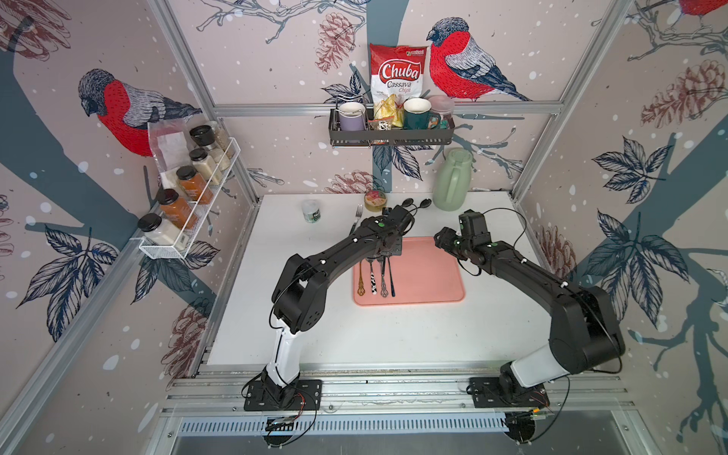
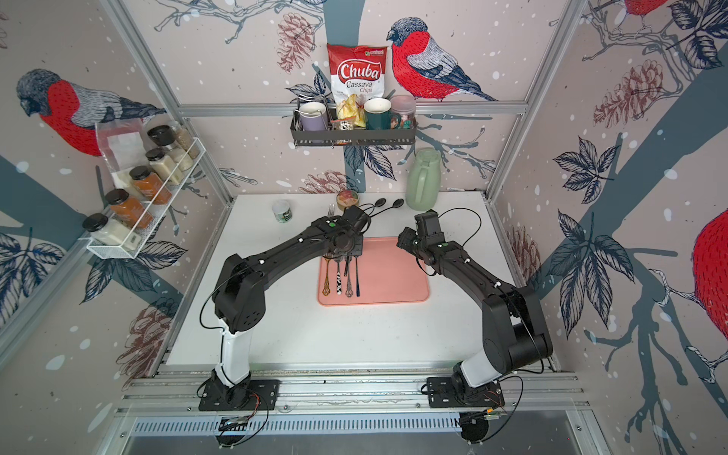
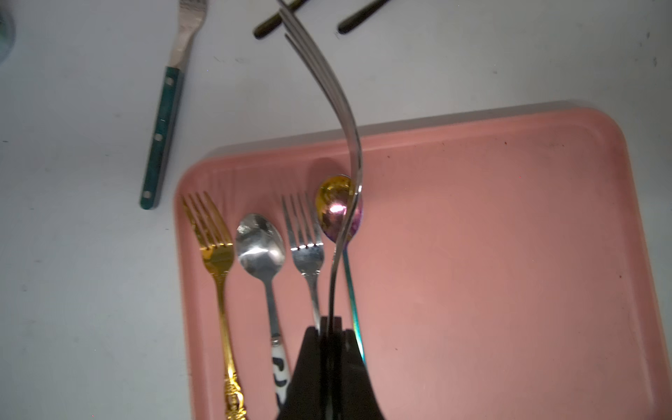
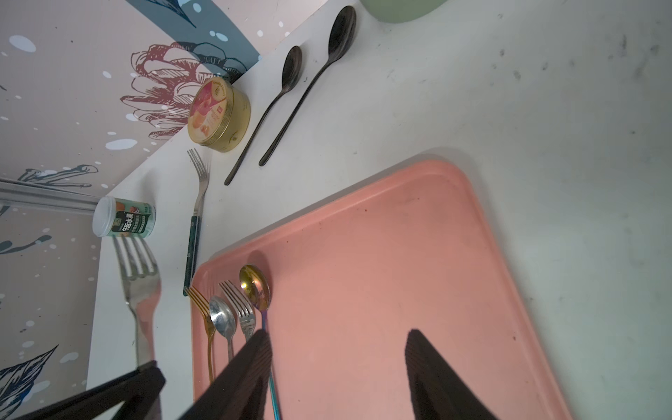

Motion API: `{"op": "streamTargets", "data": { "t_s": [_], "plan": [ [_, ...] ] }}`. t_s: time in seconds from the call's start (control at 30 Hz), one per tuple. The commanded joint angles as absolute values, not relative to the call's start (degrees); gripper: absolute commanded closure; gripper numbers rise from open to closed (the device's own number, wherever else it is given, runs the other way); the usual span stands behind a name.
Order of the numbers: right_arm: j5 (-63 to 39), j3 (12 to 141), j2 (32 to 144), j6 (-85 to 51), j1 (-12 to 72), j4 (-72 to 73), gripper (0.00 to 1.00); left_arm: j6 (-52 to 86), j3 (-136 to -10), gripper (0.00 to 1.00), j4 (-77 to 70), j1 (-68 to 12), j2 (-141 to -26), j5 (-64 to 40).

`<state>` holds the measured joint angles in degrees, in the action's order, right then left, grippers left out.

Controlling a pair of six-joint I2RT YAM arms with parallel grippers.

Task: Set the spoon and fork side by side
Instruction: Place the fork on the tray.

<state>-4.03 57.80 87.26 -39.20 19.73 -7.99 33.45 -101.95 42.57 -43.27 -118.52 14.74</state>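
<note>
1. Fork (image 3: 351,152) is pinched by its handle in the left gripper (image 3: 329,327), hanging right over the rainbow spoon (image 3: 332,203) on the tray (image 3: 491,236).
2. Next to that spoon, in a row: small fork (image 3: 307,251), silver spoon (image 3: 260,247), gold fork (image 3: 214,247).
3. Right gripper (image 4: 338,332) hangs over the tray, fingers apart, empty.
4. Off-tray behind: green fork (image 3: 162,131), black spoons (image 4: 291,72), tin (image 4: 218,114).

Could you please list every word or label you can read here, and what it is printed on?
"Chuba Cassava Chips": on the chip bag.
Chinese characters on the white jar: too blurred to read.
Print on the gold tin: too small.
Labels on the spice jars: unreadable.
</note>
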Motion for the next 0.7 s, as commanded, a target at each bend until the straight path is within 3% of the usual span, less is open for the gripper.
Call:
{"op": "streamTargets", "data": {
  "t_s": [0.0, 0.43, 0.67],
  "plan": [
    [-8.6, 56.5, 86.9, -41.3, 18.6, -5.5, 0.41, 38.0, -104.2, 0.98, 40.7, -46.0, -121.2, 14.5],
    [-9.8, 55.2, 88.3, -43.5, 17.9, -8.6, 0.45, 41.5, -110.2, 0.96, 40.3, -49.6, -132.9, 14.7],
    [-8.5, 56.7, 89.7, -43.1, 19.4, -10.9, 0.46, 41.0, -110.7, 0.71, 42.2, -50.1, -132.8, 16.0]
  ]
}}
